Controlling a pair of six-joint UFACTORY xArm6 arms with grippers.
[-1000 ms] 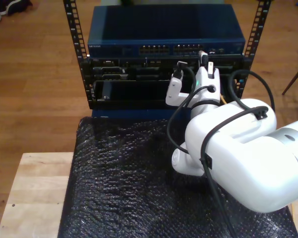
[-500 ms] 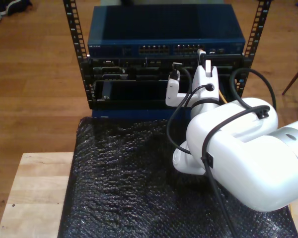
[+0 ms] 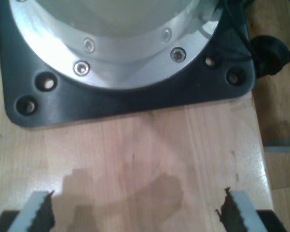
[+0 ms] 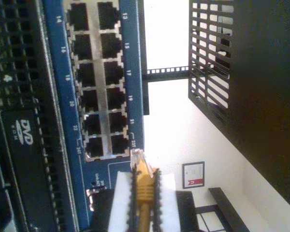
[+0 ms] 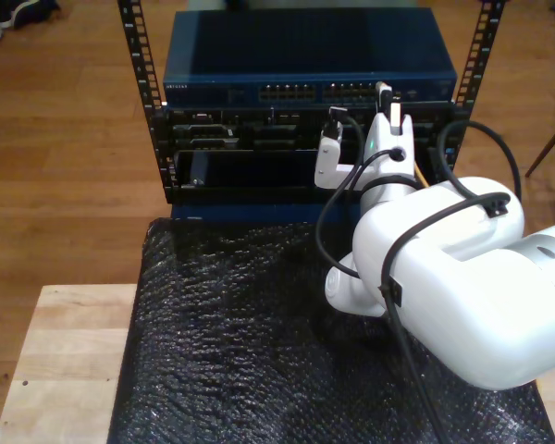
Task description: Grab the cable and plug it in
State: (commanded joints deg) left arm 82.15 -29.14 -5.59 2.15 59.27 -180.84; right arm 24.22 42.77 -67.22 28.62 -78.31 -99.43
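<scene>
Second gripper [image 4: 143,203] clamped on cable [image 4: 144,191], plug [image 4: 137,157] just short of switch [image 4: 130,87]; square tip with nearest port, push straight. First gripper [image 3: 135,212] spread wide, empty.

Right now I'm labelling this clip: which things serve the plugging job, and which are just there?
Job: cable, clamped in my second tool; blue switch with its ports.
Just there: black mat, wooden table, rack, arm base.
</scene>
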